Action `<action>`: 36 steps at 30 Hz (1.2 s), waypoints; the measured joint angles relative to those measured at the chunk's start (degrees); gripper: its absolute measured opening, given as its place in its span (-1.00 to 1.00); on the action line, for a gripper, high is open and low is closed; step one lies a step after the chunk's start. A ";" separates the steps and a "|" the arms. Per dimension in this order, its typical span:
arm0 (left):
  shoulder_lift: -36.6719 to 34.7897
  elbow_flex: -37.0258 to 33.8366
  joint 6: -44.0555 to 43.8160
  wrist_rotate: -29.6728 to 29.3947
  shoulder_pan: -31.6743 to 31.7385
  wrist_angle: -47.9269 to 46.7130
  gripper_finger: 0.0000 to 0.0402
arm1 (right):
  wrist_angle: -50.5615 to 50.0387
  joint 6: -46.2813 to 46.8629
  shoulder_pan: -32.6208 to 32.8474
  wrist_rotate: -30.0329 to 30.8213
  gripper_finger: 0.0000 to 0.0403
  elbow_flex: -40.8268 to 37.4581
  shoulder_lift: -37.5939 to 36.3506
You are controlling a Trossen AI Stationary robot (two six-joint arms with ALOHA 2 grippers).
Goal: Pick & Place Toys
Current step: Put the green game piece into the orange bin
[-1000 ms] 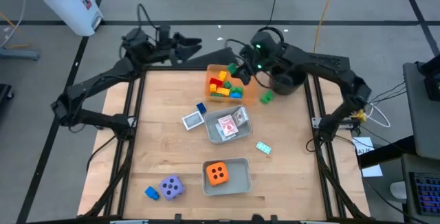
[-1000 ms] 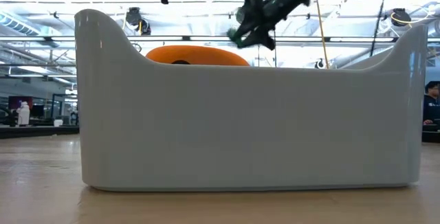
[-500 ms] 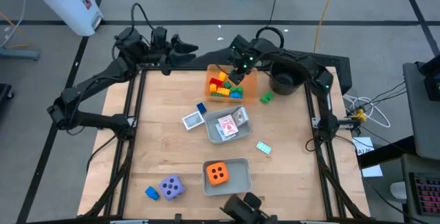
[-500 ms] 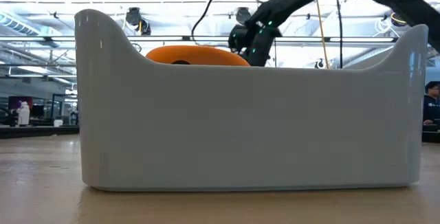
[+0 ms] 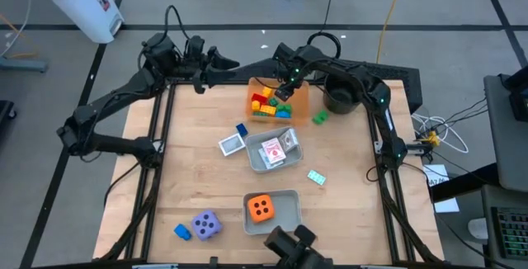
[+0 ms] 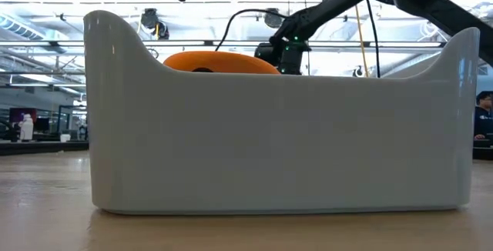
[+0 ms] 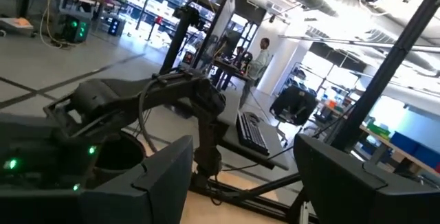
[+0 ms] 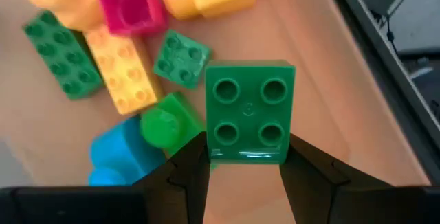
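the right gripper (image 8: 240,165) pinches a green brick (image 8: 249,110) by its two flat sides, over the orange tray (image 5: 299,96). it looks light, hard and smooth, so it could slip. the left gripper (image 5: 216,61) waits with fingers apart.

Light wooden table (image 5: 190,178), black-framed. Directly on it: orange tray (image 5: 302,97) of bricks at the far edge; black pot (image 5: 340,99) beside it; loose green brick (image 5: 320,117); two grey trays (image 5: 257,158) (image 5: 290,211); blue brick (image 5: 241,129); white card (image 5: 230,143); teal brick (image 5: 316,177); purple die (image 5: 205,224) touching another blue brick (image 5: 181,232).
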 joint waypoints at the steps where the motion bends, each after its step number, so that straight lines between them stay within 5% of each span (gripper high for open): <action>1: 0.00 0.00 0.45 0.01 0.00 0.02 0.29 | -0.37 0.06 0.00 0.10 -0.30 0.00 0.11; 36: 0.02 -0.02 1.07 -0.12 0.00 -2.50 0.29 | 0.94 -2.51 0.90 4.35 -0.29 -6.08 0.96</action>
